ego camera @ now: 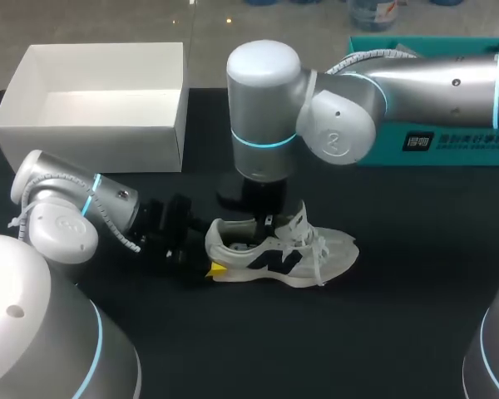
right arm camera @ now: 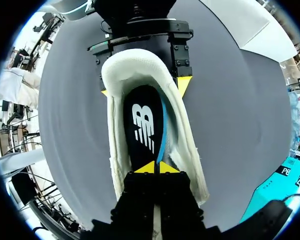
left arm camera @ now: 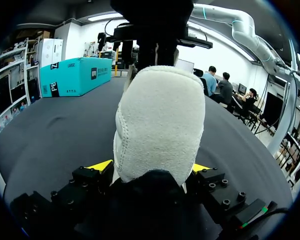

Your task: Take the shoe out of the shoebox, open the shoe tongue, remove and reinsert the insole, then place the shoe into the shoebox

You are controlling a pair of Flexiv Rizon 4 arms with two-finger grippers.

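Head view: shoe (ego camera: 274,253) upright on table (ego camera: 399,324), long axis left-right, toe rightward. Left gripper (left arm camera: 150,167) clamps heel from both sides. Right gripper (right arm camera: 159,167) tips pressed together atop insole (right arm camera: 142,125).

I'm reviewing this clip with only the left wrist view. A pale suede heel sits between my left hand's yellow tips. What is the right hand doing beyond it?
Observer: The right hand reaches down into the cream mesh-and-suede sneaker, its tips closed on the black foam insole.
Operator: Is the insole out yet?
Observer: No, it lies inside the sneaker, with a blue edge showing along one side.
Operator: And the shoebox?
Observer: The open white cardboard shoebox sits empty at the table's far left, apart from the sneaker.
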